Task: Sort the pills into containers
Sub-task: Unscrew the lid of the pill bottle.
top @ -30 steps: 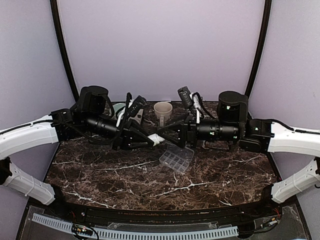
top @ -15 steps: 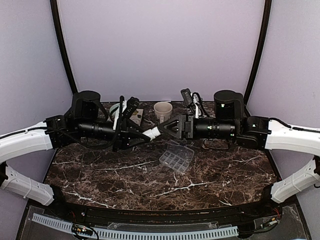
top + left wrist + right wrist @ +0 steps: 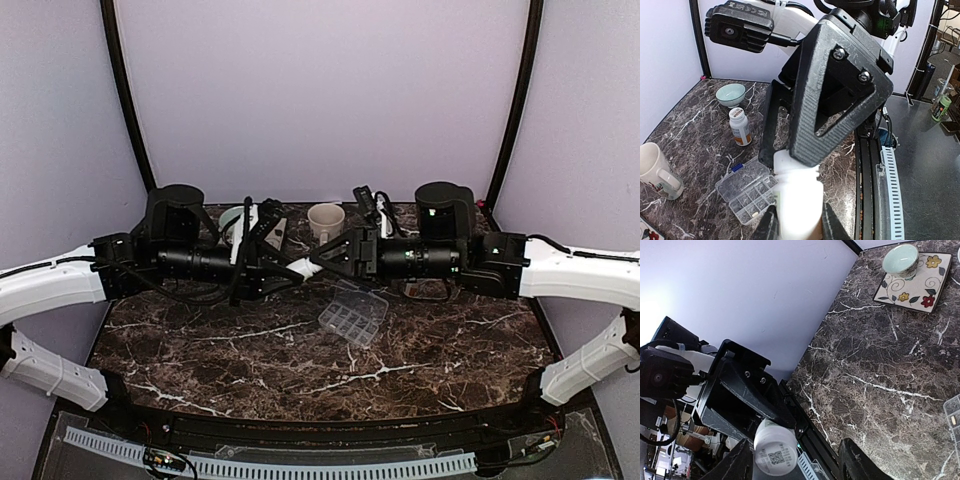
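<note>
White plastic pill bottle (image 3: 797,197) held aloft between the two arms, well above the marble worktop (image 3: 250,350), presumably for bracing with one arm and cap-twisting with the other. Clenched on the bottle's body, left pincer (image 3: 797,225), fingers pressed to both sides: likely the anchoring grip. Set end-on at the cap, right pincer (image 3: 796,462), black finger frames flanking the bottle's top in the left wrist view; cannot tell whether clamped on the cap or merely standing around it, with bare marble showing between bottle and one finger in the right wrist view. Flat on the worktop, clear pill-organizer tray (image 3: 352,315), slightly right of the meeting point and nearer the arm bases, lid seemingly thrown back, compartments facing up: handy for tipping pills in after opening. Most compartments apparently bare, so sorting judged barely begun. At the back, cream mug (image 3: 326,220); near the tray, second bottle (image 3: 740,126) with an orange label, upright; further off, pale green bowl (image 3: 730,94); elsewhere, another bowl (image 3: 900,259) parked on a flowered plate (image 3: 930,290). All well apart from the raised bottle, out of the arms' way.
</note>
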`<state>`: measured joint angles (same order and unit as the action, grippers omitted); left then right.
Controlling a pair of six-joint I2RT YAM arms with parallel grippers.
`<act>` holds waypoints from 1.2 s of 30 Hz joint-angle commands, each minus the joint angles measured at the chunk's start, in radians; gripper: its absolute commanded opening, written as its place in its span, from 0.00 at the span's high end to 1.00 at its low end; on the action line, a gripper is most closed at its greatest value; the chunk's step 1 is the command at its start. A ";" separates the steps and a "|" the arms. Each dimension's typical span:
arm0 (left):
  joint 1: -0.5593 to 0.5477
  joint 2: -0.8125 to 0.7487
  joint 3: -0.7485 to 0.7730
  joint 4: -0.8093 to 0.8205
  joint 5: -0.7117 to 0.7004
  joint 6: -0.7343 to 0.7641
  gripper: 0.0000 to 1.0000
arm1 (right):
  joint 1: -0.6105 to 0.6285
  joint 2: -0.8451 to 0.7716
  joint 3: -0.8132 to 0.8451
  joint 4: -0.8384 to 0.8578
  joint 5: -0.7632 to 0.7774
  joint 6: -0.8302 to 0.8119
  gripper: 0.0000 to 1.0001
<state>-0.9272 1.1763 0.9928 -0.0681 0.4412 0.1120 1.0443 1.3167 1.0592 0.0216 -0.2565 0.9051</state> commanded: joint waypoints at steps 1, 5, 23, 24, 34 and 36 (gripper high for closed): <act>-0.009 0.001 0.000 0.024 -0.015 0.024 1.00 | -0.002 0.010 0.036 0.047 -0.026 0.027 0.43; -0.010 0.012 0.008 0.022 -0.012 0.029 1.00 | 0.005 0.021 0.049 0.045 -0.032 0.029 0.48; -0.016 -0.003 0.009 0.039 -0.022 0.007 1.00 | 0.026 0.038 0.086 0.000 -0.066 -0.055 1.00; -0.016 -0.007 0.009 0.041 -0.017 -0.001 1.00 | 0.028 0.036 0.087 -0.002 -0.069 -0.074 1.00; -0.010 0.032 0.084 -0.026 0.180 -0.095 1.00 | 0.046 -0.028 0.013 0.072 -0.161 -0.417 1.00; -0.004 0.043 0.104 -0.042 0.239 -0.122 1.00 | 0.046 -0.041 0.004 0.074 -0.171 -0.474 1.00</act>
<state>-0.9356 1.2003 1.0328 -0.0948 0.5438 0.0612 1.0668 1.3083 1.0893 0.0219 -0.3489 0.6235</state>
